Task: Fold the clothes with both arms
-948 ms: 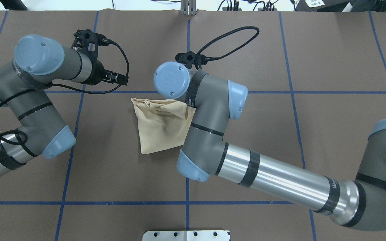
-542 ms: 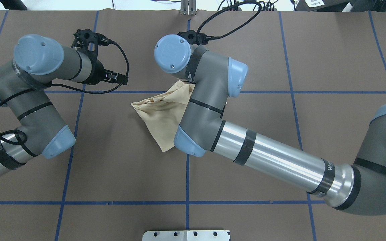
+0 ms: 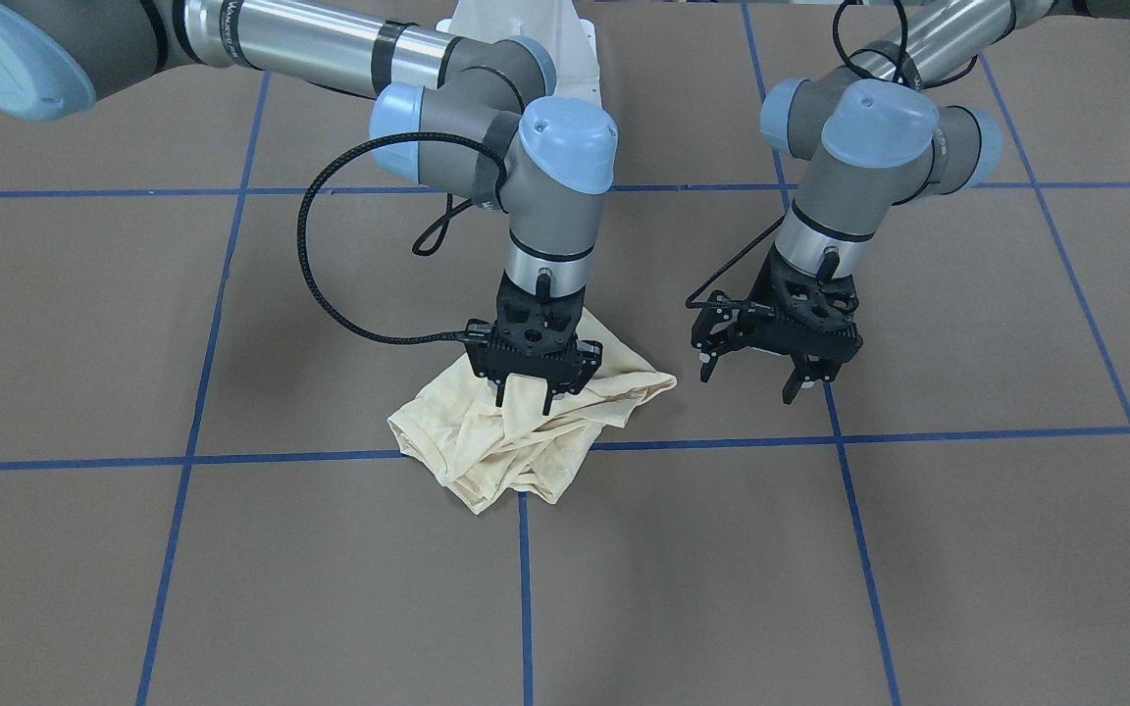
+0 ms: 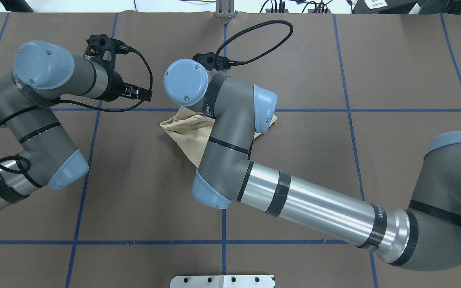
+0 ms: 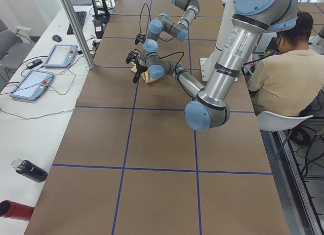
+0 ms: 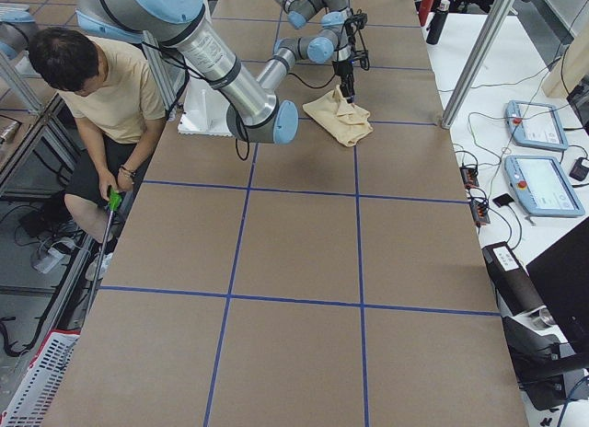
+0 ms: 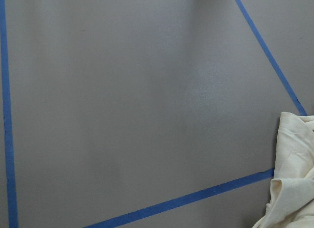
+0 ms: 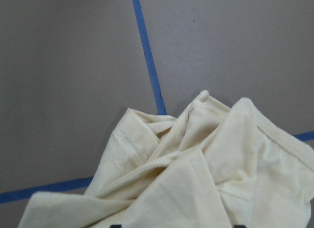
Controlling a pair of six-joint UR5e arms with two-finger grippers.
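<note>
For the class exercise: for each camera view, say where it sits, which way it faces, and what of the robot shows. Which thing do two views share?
Front-facing: across the table, facing the robot; right gripper on the T-shirt, left gripper beside it.
Overhead: behind the robot, looking down; both arms.
Exterior left: table's end; left arm nearest, a seated person.
Exterior right: opposite end; right arm nearest.
Left wrist: down at the table; no robot parts.
Right wrist: down at cloth; fingertips barely show.
Both wrist views share the T-shirt.

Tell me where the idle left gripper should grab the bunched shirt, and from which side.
Judging by the front view, take the corner of the shirt that juts toward the left gripper. Come from that gripper's own side, low over the table; the right gripper is open over the bunched middle.
</note>
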